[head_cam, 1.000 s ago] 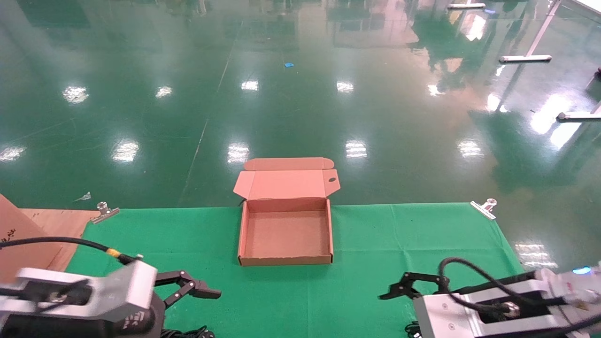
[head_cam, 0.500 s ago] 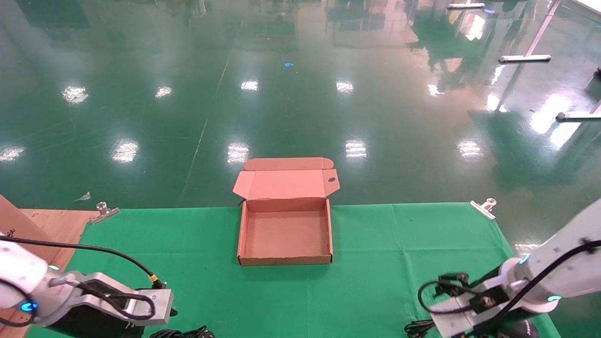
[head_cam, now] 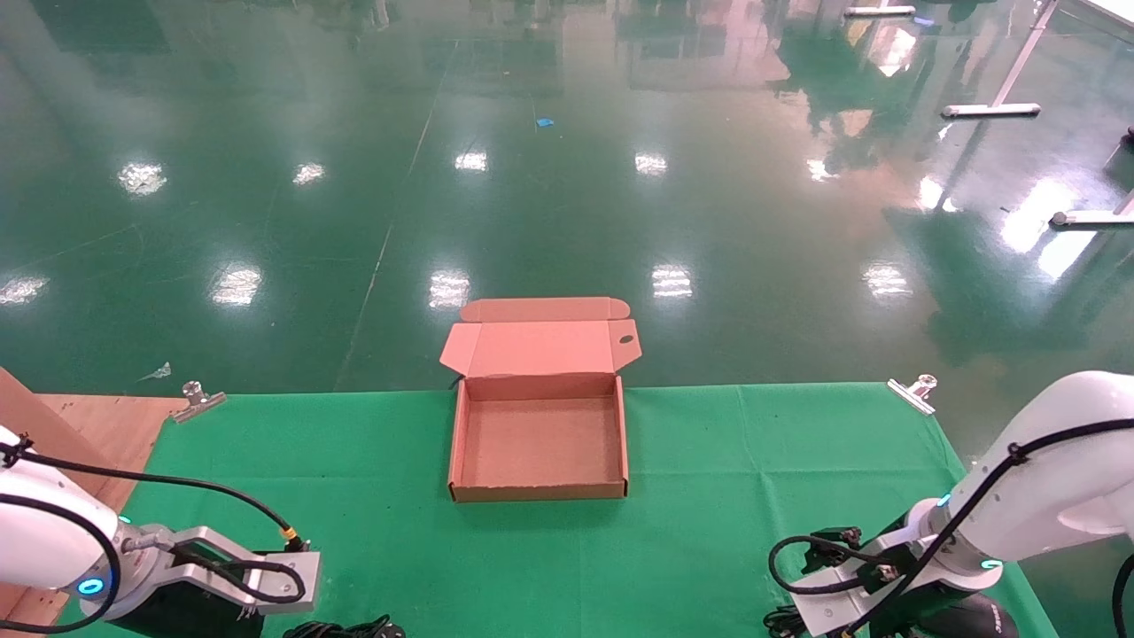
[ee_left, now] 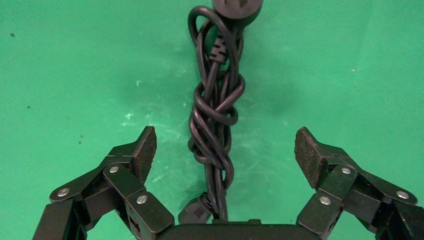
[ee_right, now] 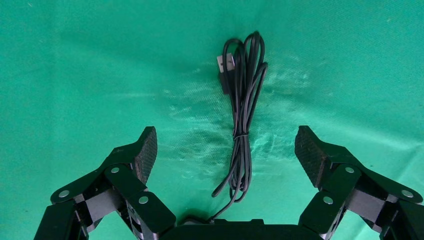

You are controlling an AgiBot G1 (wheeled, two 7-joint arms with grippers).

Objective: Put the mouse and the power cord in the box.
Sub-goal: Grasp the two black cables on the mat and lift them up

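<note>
In the head view the box point(head_cam: 538, 439) lies open and empty on the green cloth point(head_cam: 735, 478), so nothing is packed yet; a dark rounded shape nearer the robot by the right arm may be the mouse point(head_cam: 970, 618). In the left wrist view, the left gripper point(ee_left: 225, 150) hangs wide open, empty, straddling the knotted power cord point(ee_left: 215, 120). In the right wrist view, the right gripper point(ee_right: 226, 150) is likewise spread and empty over a thin USB cable point(ee_right: 244, 125).

brown cardboard box point(head_cam: 539, 443), black power cord point(ee_left: 216, 115), green table cloth point(head_cam: 753, 461)
</note>
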